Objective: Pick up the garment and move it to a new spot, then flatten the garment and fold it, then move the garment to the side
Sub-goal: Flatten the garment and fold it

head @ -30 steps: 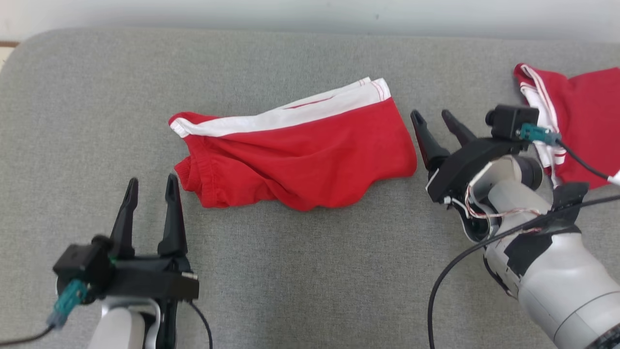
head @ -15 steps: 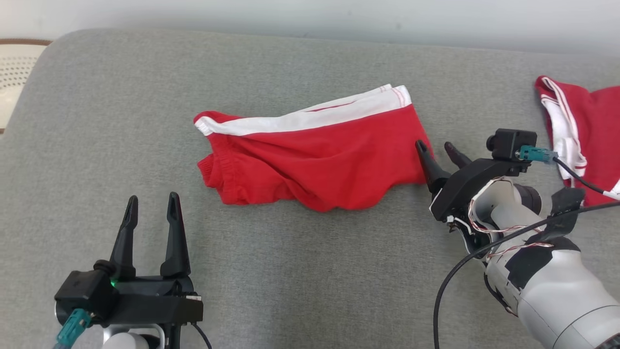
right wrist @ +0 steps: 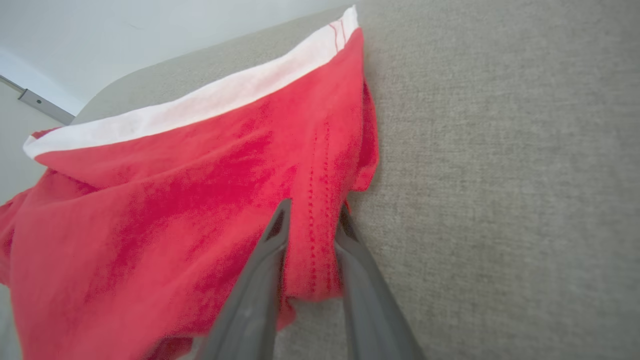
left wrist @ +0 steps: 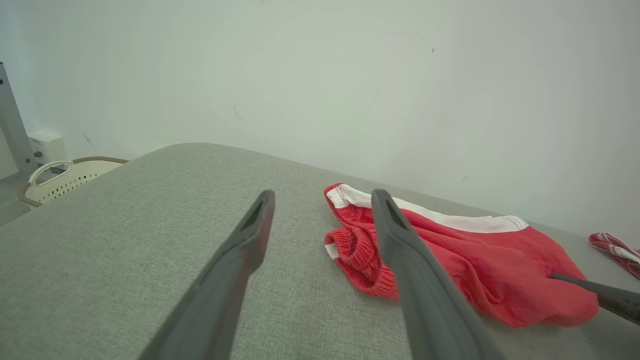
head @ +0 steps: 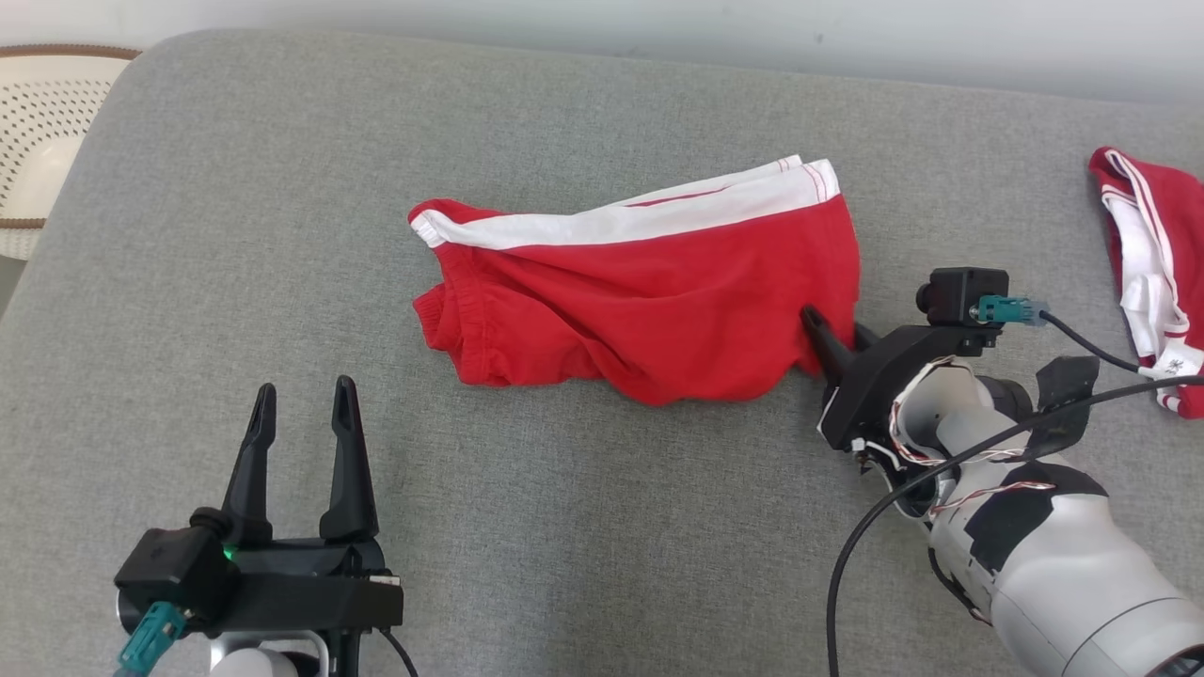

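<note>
Here, right hand (right wrist: 314, 210) closing on right edge of garment (head: 649, 301), left hand (head: 305, 385) spread, apart from it.

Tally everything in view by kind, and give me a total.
Red garments: 2 (middle garment, right-edge garment)
Robot hands: 2 (left hand, right hand)
White basket: 1
Grey cushion: 1
Total: 6

The garment's (head: 649, 310) edge covers 1 fingertip of the right gripper (head: 833, 324); whether it pinches the cloth, I can't tell. The 2nd garment (head: 1143, 263) and the basket (head: 42, 122) run off the head view's sides. The tag (head: 1176, 360) is too small to read.
</note>
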`<state>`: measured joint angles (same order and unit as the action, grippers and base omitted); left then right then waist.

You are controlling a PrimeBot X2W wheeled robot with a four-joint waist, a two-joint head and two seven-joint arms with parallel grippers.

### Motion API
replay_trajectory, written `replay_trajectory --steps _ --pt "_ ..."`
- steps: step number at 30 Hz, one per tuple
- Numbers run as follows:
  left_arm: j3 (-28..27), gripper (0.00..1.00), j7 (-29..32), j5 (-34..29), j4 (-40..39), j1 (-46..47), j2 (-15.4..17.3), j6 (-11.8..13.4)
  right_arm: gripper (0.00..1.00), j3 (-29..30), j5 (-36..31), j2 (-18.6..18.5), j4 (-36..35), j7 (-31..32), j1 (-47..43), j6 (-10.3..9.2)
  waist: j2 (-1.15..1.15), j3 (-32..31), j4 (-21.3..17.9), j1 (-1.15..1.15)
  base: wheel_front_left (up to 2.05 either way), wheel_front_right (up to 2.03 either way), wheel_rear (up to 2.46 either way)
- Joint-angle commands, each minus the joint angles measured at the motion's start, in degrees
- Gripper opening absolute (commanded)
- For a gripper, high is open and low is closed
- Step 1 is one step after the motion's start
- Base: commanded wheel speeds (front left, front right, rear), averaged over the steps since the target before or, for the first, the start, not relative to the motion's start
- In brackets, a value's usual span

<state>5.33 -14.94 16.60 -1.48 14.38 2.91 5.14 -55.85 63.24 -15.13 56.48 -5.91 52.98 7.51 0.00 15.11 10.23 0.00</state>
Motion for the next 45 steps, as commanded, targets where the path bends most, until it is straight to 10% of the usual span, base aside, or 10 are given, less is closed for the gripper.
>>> replay_trajectory --steps 1,37,38,39,40,45 --pt "-0.1 1.00 -0.3 0.4 0.1 -0.6 0.0 0.2 0.00 -0.5 0.1 0.0 -0.4 -0.8 -0.7 -0.05 0.00 -0.1 0.1 0.00 0.00 0.00 0.00" --pt "-0.1 1.00 -0.3 -3.8 1.9 -11.5 0.6 -3.3 0.00 1.2 1.7 -6.3 -17.4 -4.4 -24.3 -0.06 0.00 -13.9 -5.0 0.00 0.00 0.00 0.00" --pt "-0.1 1.00 -0.3 -3.7 1.9 -11.7 0.6 -3.3 0.23 1.5 1.0 -6.2 -17.0 -4.6 -24.3 -0.06 0.00 -14.0 -5.1 0.00 0.00 0.00 0.00" --pt "-0.2 1.00 -0.3 -3.6 2.0 -11.9 0.6 -3.2 0.83 1.8 0.4 -5.9 -16.7 -4.9 -24.4 -0.06 0.00 -14.2 -5.2 0.00 0.00 0.00 0.00" --pt "-0.2 1.00 -0.3 -3.4 2.1 -12.1 0.6 -3.2 1.00 2.3 -0.1 -5.5 -16.3 -5.3 -24.5 -0.06 0.00 -14.3 -5.3 0.00 0.00 0.00 0.00" --pt "-0.8 1.00 -0.3 -2.7 1.8 -12.6 0.6 -2.8 1.00 4.4 -5.3 -4.2 -14.6 -7.3 -24.2 -0.06 0.00 -14.7 -6.3 0.00 0.00 0.00 0.00"
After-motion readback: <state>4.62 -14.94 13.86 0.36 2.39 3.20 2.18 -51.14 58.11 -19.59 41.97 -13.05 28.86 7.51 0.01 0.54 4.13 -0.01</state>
